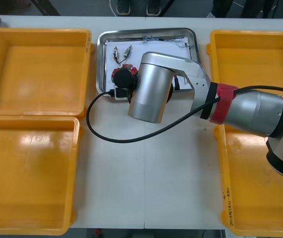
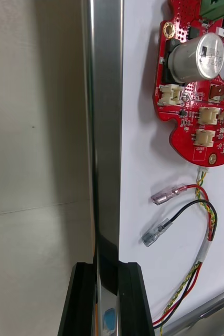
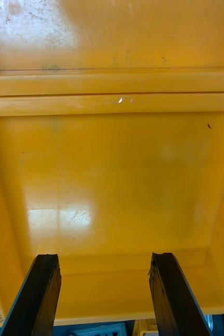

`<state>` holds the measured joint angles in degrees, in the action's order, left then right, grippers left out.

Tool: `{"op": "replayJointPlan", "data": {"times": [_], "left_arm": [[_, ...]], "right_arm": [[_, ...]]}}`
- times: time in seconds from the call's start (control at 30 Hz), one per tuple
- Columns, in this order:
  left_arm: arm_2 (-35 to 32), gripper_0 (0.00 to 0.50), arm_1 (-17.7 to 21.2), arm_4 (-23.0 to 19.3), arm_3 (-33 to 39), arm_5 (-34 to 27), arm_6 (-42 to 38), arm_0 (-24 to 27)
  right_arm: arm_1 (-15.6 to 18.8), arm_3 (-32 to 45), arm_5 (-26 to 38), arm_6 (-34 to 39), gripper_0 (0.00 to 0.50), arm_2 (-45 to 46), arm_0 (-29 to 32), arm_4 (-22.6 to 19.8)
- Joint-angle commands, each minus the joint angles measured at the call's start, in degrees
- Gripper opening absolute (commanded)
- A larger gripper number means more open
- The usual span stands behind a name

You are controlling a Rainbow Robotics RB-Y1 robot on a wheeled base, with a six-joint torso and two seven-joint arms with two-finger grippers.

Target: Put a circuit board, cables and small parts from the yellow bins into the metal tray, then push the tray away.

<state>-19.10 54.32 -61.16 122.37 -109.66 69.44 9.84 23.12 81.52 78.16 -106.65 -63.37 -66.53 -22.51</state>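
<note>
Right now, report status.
Right gripper shut on metal tray rim. Left gripper open over yellow bin. Circuit board, cables in tray. Black cable loops across table beside it.

Right arm (image 1: pixel 250 106) extended inward, wrist turned down; right gripper (image 2: pixel 106 268) narrowed, apparently pinching the metal tray (image 2: pixel 104 105) rim. Left gripper (image 3: pixel 104 260): fingers spread apart.

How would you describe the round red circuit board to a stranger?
Find the shiny metal tray, white inside, between the yellow plastic bins. The round red circuit board lies in its near left part, by the rim the right claw grips. Unlike the thin cables beside it, it is a disc carrying a silver cylinder.
</note>
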Motion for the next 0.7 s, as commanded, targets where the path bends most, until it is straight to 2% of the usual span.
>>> {"op": "replayJointPlan", "data": {"times": [0.03, 0.7], "left_arm": [[-1.99, 0.500, 2.72, 0.51, 1.65, -0.34, 3.86, -1.05], [-1.99, 0.500, 2.72, 0.51, 1.65, -0.34, 3.86, -1.05]], "right_arm": [[-0.18, -0.75, -1.60, -1.63, 0.000, 1.59, -3.78, 0.98], [-0.18, -6.29, -8.11, -1.90, 0.000, 2.82, -4.57, 3.61]]}}
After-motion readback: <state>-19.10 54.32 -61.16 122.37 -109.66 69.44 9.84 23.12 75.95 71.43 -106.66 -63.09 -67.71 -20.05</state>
